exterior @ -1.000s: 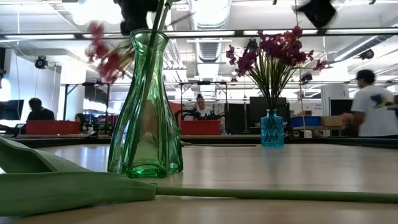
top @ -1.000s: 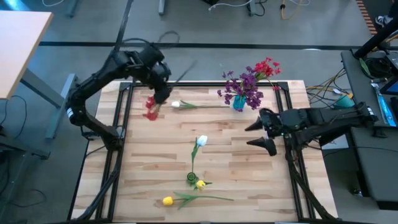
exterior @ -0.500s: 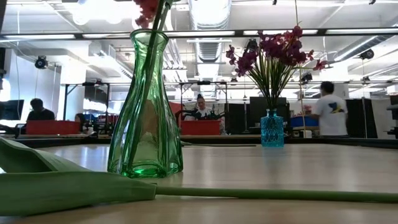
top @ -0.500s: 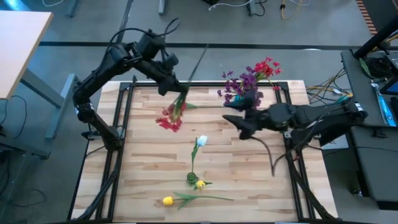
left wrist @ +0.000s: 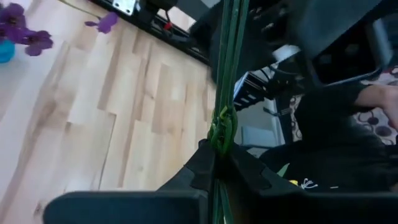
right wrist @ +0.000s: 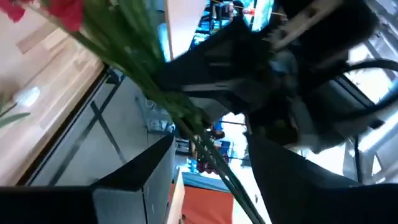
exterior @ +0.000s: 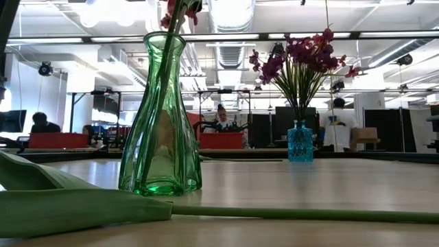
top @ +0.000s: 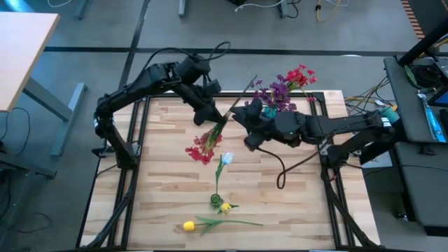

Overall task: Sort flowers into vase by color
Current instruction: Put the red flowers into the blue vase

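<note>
My left gripper (top: 213,110) is shut on a bunch of red flowers (top: 203,147) on long green stems and holds it above the table's far middle. My right gripper (top: 242,127) is open just right of it. In the right wrist view the stems (right wrist: 205,146) pass between its spread fingers, and I see no touch. A blue vase (exterior: 300,142) at the far right holds purple and red flowers (top: 280,91). A green vase (exterior: 160,123) stands near the middle front, and a white tulip (top: 226,159) has its stem in it. A yellow tulip (top: 189,225) lies on the table near the front edge. My left gripper pinches the bundle of green stems (left wrist: 220,124) between its two fingers, partway along their length. The fingers lie across the stems. The bunch is lifted clear of the table and tilted. The red cluster (top: 201,148) points toward the near edge and the bare stem ends (top: 252,80) toward the far right.
A small yellow bud (top: 225,207) sits beside the green vase's mouth. The yellow tulip's leaf and stem (exterior: 82,209) lie across the front of the low view. A black frame (top: 140,140) borders the table. People (exterior: 219,116) are in the room behind.
My left gripper has carried the red flowers up from the far left and toward the table's right, turning them so that the red cluster points toward the near edge. My right gripper has gone left and toward the far edge, up to the stems.
</note>
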Robot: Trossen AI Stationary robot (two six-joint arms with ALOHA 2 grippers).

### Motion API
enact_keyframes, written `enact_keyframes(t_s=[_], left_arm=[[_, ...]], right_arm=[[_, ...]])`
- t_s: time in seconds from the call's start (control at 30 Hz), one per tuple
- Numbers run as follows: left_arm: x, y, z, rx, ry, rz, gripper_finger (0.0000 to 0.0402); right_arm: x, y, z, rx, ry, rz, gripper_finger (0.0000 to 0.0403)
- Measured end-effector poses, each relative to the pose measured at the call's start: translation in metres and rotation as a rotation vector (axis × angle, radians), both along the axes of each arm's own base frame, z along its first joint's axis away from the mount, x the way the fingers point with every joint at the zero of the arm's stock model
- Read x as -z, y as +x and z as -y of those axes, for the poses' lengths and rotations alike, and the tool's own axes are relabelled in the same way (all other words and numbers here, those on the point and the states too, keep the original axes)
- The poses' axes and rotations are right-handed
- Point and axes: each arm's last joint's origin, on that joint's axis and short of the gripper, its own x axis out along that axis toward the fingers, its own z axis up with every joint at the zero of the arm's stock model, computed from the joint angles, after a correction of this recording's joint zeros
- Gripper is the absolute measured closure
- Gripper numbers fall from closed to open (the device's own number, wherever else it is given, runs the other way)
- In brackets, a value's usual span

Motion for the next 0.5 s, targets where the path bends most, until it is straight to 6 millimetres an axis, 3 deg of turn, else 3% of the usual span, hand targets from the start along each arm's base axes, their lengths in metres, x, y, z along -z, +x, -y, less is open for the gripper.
enact_keyframes(t_s=[0.3,0.5], left_arm=[[-0.001,0.004,0.004,0.022,-0.020,0.022,0.0394],[-0.002,0.004,0.005,0.022,-0.017,0.028,0.0387]], right_arm=[[0.016,0.021,0.000,0.069,-0.159,-0.080,0.0230],[0.019,0.025,0.000,0.070,-0.224,-0.115,0.0341]])
